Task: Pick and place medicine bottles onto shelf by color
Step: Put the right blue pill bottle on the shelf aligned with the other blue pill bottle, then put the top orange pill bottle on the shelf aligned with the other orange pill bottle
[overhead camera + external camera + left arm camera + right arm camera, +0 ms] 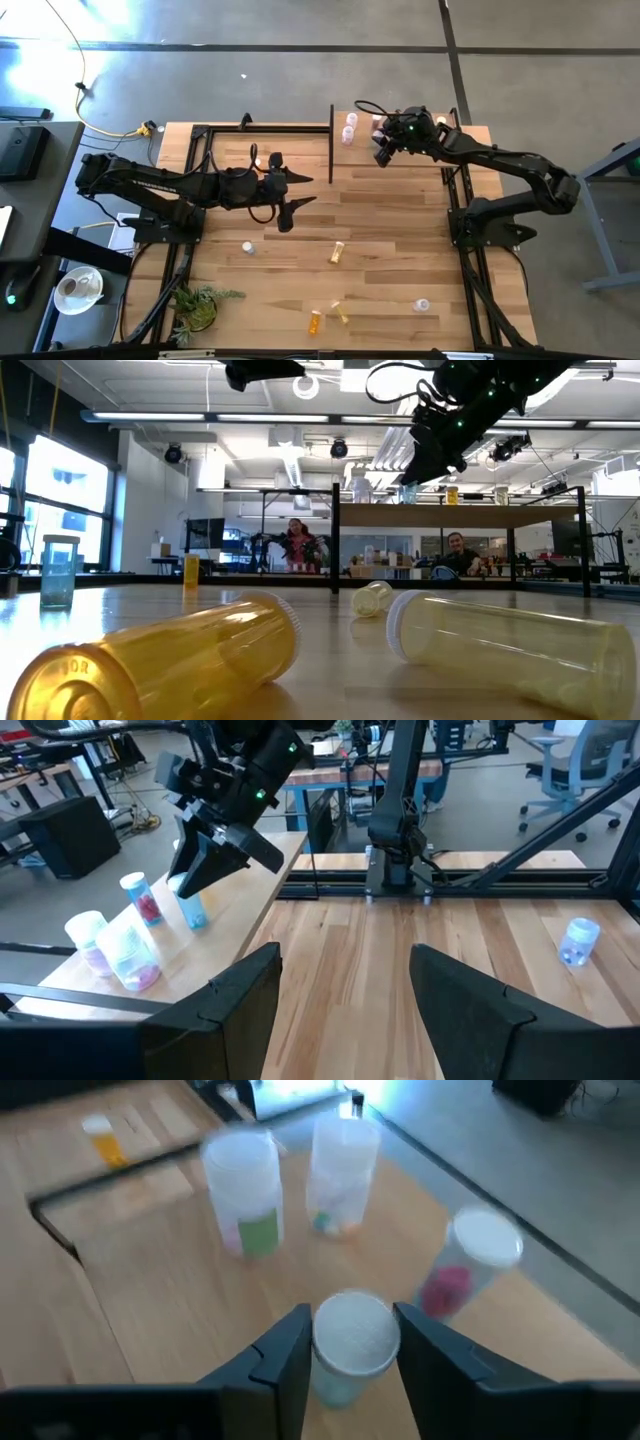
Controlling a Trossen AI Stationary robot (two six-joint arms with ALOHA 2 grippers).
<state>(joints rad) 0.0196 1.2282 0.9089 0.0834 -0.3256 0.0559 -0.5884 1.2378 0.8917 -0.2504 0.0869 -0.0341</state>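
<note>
Yellow bottles [170, 660] lie nearest on tabletop [400, 240], unsorted. Right gripper [352, 1342] jaws opening around teal bottle [350, 1342] above shelf [180, 1310]; few bottles beyond jaws placed. Left gripper [345, 990] jaws apart, idle. Most remain.

The bench [400, 215] is a plank-striped wooden top. The shelf [410, 160], a smooth light-wood board with thin black posts, occupies the far right corner of the bench. Pale bottles [348, 133] stand on the shelf near its far left edge. On the bench lie a white-capped bottle [248, 247] left of centre, a yellow bottle [337, 252] at centre, an orange bottle [316, 322] and a second yellow bottle [341, 313] by the near edge, and a clear bottle [422, 305] toward the near right corner. A green plant [197, 306] sits at the near left corner.
</note>
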